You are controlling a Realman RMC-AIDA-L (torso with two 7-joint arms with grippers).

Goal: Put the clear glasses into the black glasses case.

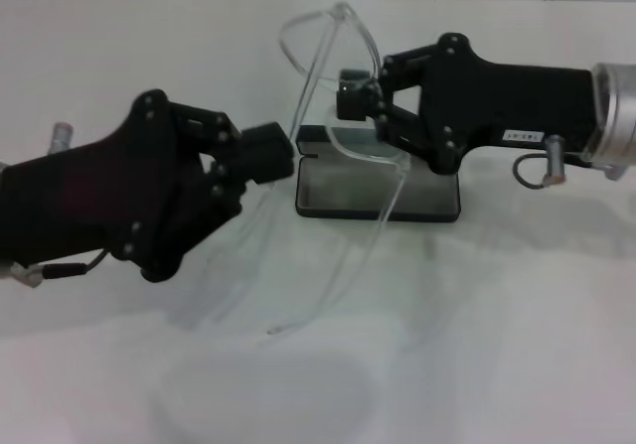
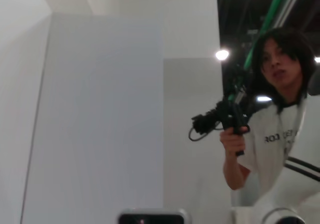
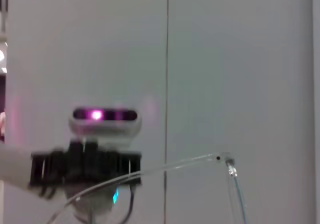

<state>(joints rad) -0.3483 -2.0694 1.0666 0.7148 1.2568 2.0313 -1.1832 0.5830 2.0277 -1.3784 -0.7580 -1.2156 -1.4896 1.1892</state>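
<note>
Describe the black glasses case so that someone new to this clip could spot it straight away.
On the white table, look in the middle, between the left gripper and the right gripper. The black glasses case lies there open, a low oblong tray with a greyish lining, seen through the clear glasses held above it. Unlike the jointed black grippers, it is flat and lies on the table.

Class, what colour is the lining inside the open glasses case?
Greyish, inside the black glasses case; the head view shows it best.
</note>
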